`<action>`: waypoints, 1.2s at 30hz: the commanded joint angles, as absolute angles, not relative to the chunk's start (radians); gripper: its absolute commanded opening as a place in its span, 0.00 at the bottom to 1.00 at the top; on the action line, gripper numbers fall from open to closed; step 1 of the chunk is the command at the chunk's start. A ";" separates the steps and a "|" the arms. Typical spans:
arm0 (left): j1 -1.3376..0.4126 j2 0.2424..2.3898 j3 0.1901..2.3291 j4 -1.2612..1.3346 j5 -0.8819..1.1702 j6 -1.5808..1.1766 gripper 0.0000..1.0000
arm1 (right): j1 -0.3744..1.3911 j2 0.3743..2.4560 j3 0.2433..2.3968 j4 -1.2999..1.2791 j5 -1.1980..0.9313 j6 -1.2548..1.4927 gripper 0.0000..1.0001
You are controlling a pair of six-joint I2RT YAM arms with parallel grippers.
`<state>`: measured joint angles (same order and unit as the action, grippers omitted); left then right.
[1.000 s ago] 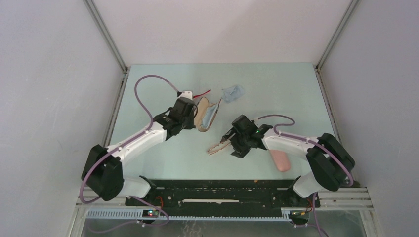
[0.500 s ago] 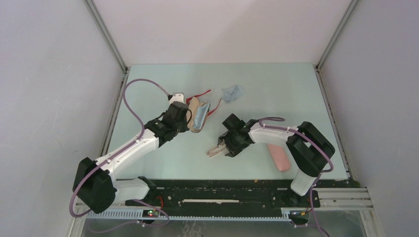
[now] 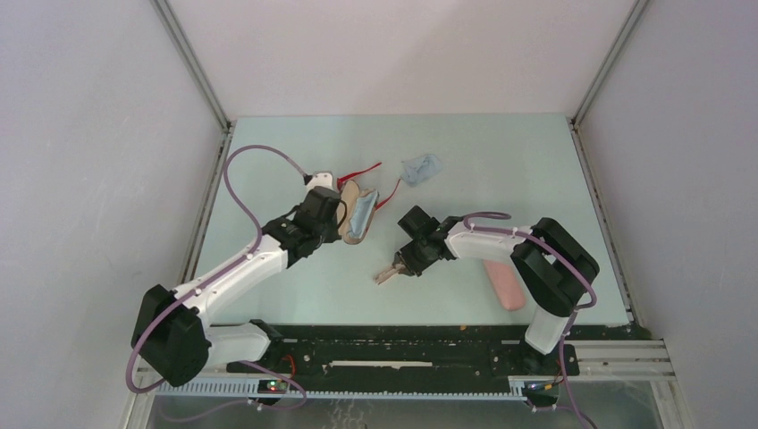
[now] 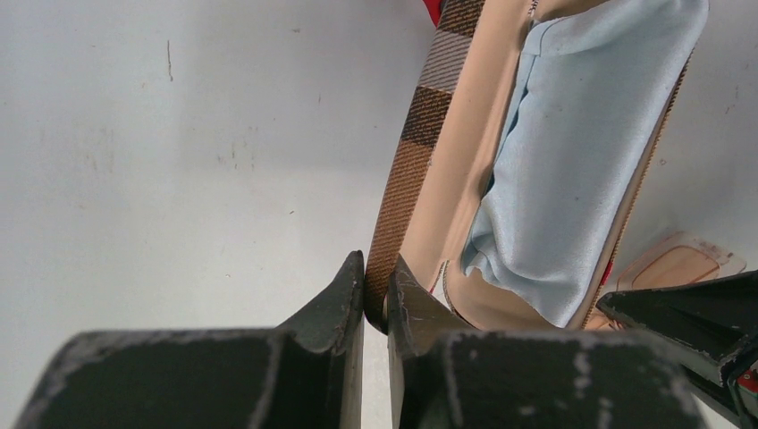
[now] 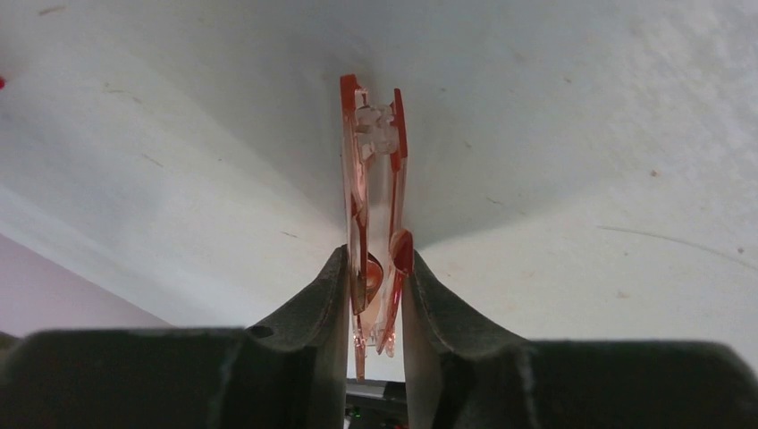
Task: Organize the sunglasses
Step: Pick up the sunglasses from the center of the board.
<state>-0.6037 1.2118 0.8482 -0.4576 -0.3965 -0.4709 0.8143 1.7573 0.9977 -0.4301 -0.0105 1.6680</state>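
Two grips, right gripper [image 5: 375,273] on orange sunglasses [image 5: 370,125], left gripper [image 4: 376,270] on case [image 4: 422,156]

On the worktop [image 3: 501,179], an open case [image 3: 351,204] lies left of centre with a cloth [image 3: 362,217] inside it. The left end effector [image 4: 375,295] pinches the case's near rim. A second pair of sunglasses [image 3: 362,169] pokes out from behind the case on its far and right sides. A loose cloth [image 3: 420,168] lies farther right and far. The slim sunglasses [image 3: 387,274] sit near centre, clamped in the right end effector [image 5: 375,268]. A closed case [image 3: 506,284] lies to their right, near the front edge.
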 commanded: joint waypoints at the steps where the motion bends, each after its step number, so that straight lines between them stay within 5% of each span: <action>1: -0.602 1.224 0.858 -0.431 -0.392 -0.478 0.00 | 0.808 1.742 1.006 -0.372 0.053 1.525 0.26; 9: -0.609 1.259 0.863 -0.430 -0.354 -0.505 0.00 | 0.752 1.659 0.955 -0.347 0.020 1.256 0.27; 24: -0.815 1.444 0.959 -0.461 -0.527 -0.714 0.00 | 0.471 1.183 0.718 -0.272 -0.219 0.741 0.36; 36: -0.897 1.554 1.016 -0.535 -0.685 -0.877 0.00 | 0.533 1.318 0.766 -0.030 -0.441 0.822 0.38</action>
